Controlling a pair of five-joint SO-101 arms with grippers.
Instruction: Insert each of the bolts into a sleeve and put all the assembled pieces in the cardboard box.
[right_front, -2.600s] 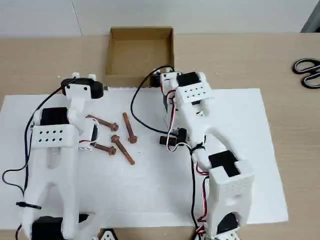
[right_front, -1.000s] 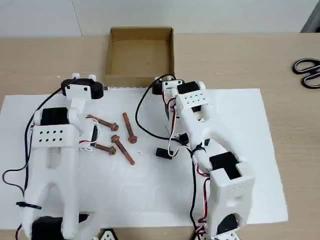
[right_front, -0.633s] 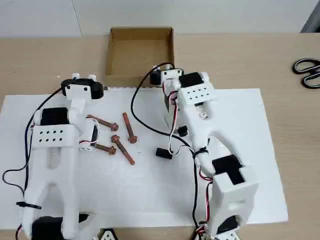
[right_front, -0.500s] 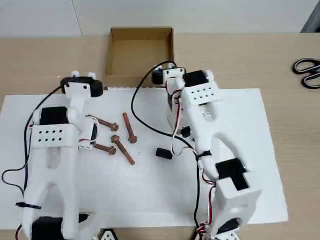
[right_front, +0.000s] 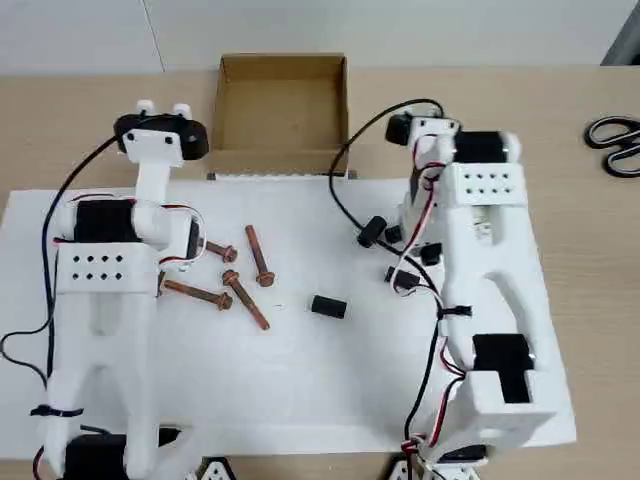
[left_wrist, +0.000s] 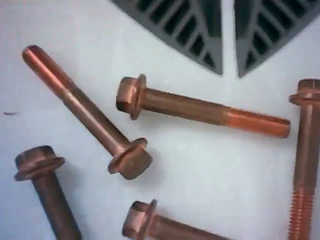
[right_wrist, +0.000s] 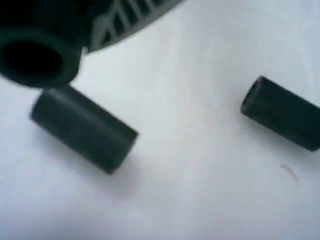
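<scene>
**A:** Where are the bolts?

**B:** The bolts (left_wrist: 200, 107) lie loose on the white sheet (right_front: 300, 380). They are copper-coloured, with heads and shanks pointing different ways, and none is in a sleeve. From above they sit just beside the left arm (right_front: 100, 270), one partly under it.

**A:** And the left jaws?

**B:** They are right above the bolts, drawn narrow with just a thin slit between the ribbed fingers (left_wrist: 195, 30), gripping nothing.

**A:** The sleeves?

**B:** One black sleeve (right_wrist: 30, 57) is up off the sheet, seen end-on and pressed against a ribbed finger of the right jaws, which hold it. Below it a second sleeve (right_wrist: 82, 132) and a third sleeve (right_wrist: 282, 112) lie on their sides, apart from each other.

**A:** Anything out in the open?

**B:** A lone sleeve (right_front: 328, 307) lies on the sheet between the bolts and the right arm (right_front: 480, 260). Whether it is one of those two I cannot tell.

**A:** The cardboard box?

**B:** The cardboard box (right_front: 283, 115) stands on the bench (right_front: 560, 110) at the sheet's far edge, between the two arm heads, open side up. Scissors (right_front: 615, 140) lie off on the right arm's side, well apart from everything.
</scene>
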